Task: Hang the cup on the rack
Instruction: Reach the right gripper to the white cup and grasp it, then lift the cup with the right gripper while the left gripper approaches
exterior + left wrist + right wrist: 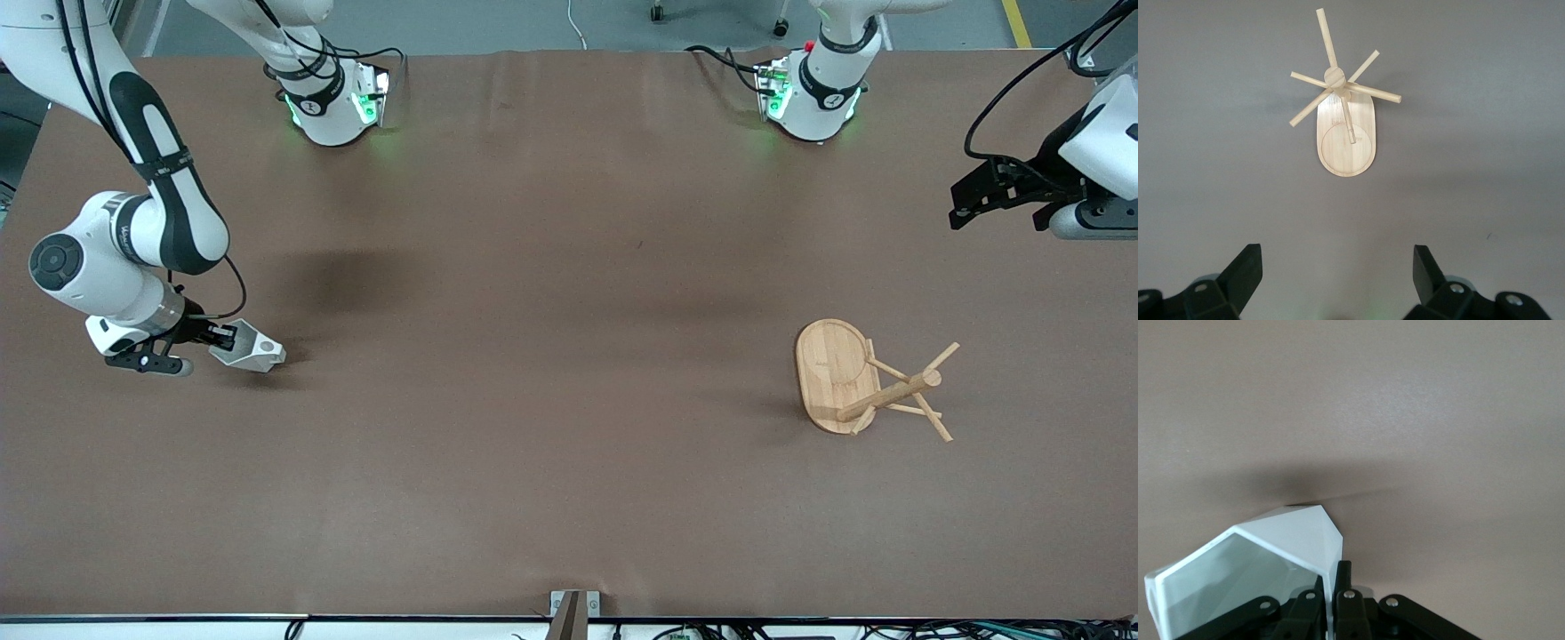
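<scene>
While the cup (pixel 252 352) is held at the lower left of the front frame, the rack (pixel 867 382) is seen at the lower right of that frame, so about half the width of the table (pixel 551 356) lies between them. The right end effector (pixel 216 336) is closed on the wall of the cup, with 1 finger inside the rim and 1 outside, as is shown in the right wrist view (pixel 1331 587). The cup is carried tilted, low over the table at the right arm's end; whether it touches the surface cannot be told.

The rack is noted standing upright on its oval base, its post rising toward the camera and its thin pegs radiating outward. From the cup it lies toward the left arm's end of the table and slightly nearer to the front camera.

The left end effector (pixel 996 197) is held open and empty above the table at the right edge of the front frame, where that arm waits; it is the nearer to the rack.

It is judged that a long carry across the table is required of the right arm.
</scene>
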You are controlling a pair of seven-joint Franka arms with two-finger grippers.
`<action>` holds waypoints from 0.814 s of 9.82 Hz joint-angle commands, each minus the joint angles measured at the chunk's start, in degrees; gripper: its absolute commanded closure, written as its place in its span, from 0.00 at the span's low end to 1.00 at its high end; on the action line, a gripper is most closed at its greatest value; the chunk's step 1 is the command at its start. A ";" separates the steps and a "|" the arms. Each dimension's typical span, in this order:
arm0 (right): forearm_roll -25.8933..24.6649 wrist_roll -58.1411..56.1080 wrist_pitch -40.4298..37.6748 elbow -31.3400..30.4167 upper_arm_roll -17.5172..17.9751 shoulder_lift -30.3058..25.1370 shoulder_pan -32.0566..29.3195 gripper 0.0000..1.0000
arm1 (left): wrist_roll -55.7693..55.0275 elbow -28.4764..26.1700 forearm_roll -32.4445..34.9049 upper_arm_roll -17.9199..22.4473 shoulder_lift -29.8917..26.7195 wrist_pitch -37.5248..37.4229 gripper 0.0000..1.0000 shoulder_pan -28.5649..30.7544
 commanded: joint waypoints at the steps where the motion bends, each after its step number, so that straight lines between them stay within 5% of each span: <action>1: 0.28 -0.56 -6.84 4.39 0.30 -3.69 2.85 1.00 | 0.27 -0.31 0.12 -0.15 1.15 -0.87 0.00 0.16; 4: 2.89 0.23 -20.98 11.95 0.39 -7.92 11.80 1.00 | 1.15 -0.40 -0.84 -1.11 1.15 -1.30 0.00 -1.76; 6: 20.14 -0.12 -24.63 13.47 0.39 -9.50 16.91 0.99 | 1.85 -0.31 -2.06 -4.09 1.59 -2.01 0.00 -6.32; 8: 34.21 -0.20 -26.03 13.38 0.39 -10.30 22.00 1.00 | 3.16 -0.31 -13.97 -7.42 1.76 0.43 0.00 -8.62</action>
